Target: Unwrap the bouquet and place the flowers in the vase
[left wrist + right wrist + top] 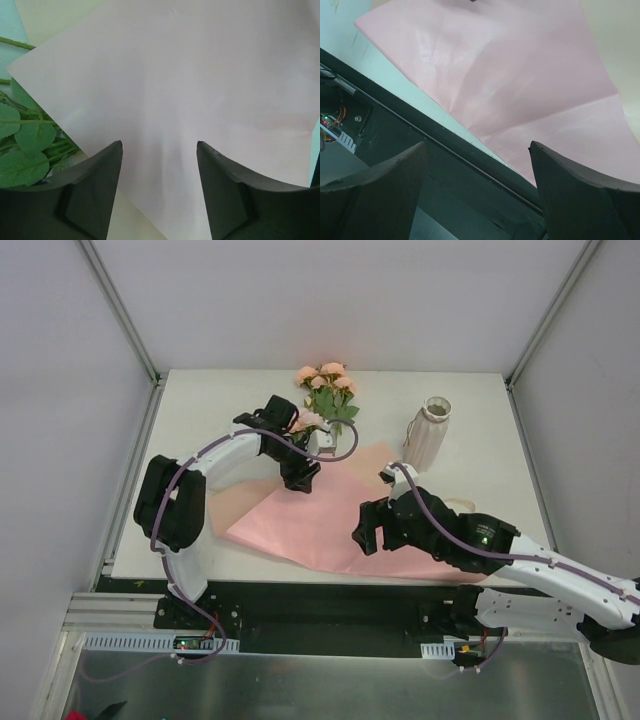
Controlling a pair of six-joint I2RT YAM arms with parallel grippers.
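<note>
Flowers (325, 388) loose at far side of table (200, 420), stem ends hidden under left wrist. Vase (430, 432) upright to their right, apart. Pink paper (320, 515) spread flat, nearer than both. Left gripper (300, 478) over paper, fingers parted, empty. Right gripper (365, 537) at paper's near edge, fingers wide apart, empty.

**Room around the vase, middle crowded**

The vase (430, 435) stands upright on the right half of the table (200, 410). Bare tabletop lies behind it and to its right, and nothing hangs over its mouth. The flowers (326, 390) lie near the far edge, left of the vase and apart from it. The left gripper (300, 478) and its arm crowd their near side, leaving the far side free. The pink paper sheet (320, 515) lies flat across the middle. The right gripper (366, 532) hovers at the sheet's near edge.
</note>
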